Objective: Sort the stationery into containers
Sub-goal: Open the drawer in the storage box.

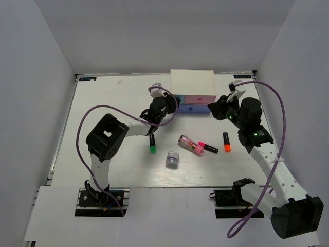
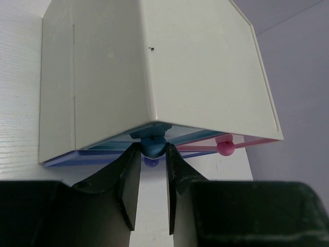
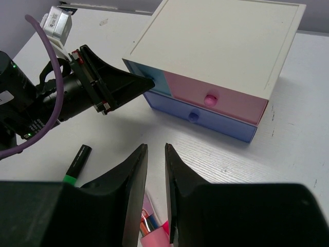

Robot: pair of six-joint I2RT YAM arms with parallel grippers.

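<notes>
Nearest the arm bases, on the white counter [image 1: 118, 95], lies the lavender-grey roll [image 1: 172, 159]. Just beyond it are the green-capped marker [image 1: 152, 144], the pink-and-clear tube [image 1: 187, 141], the pink-capped marker [image 1: 206, 148] and the orange-capped marker [image 1: 226, 142]. Farther back the right end effector [image 3: 156, 190] hangs empty, its fingers only a narrow slit apart (nothing sits between them). At the white cabinet [image 1: 192, 82], the left end effector [image 2: 152, 154] is pinched on the blue knob [image 2: 153, 145] of the light blue drawer [image 3: 158, 77].
</notes>
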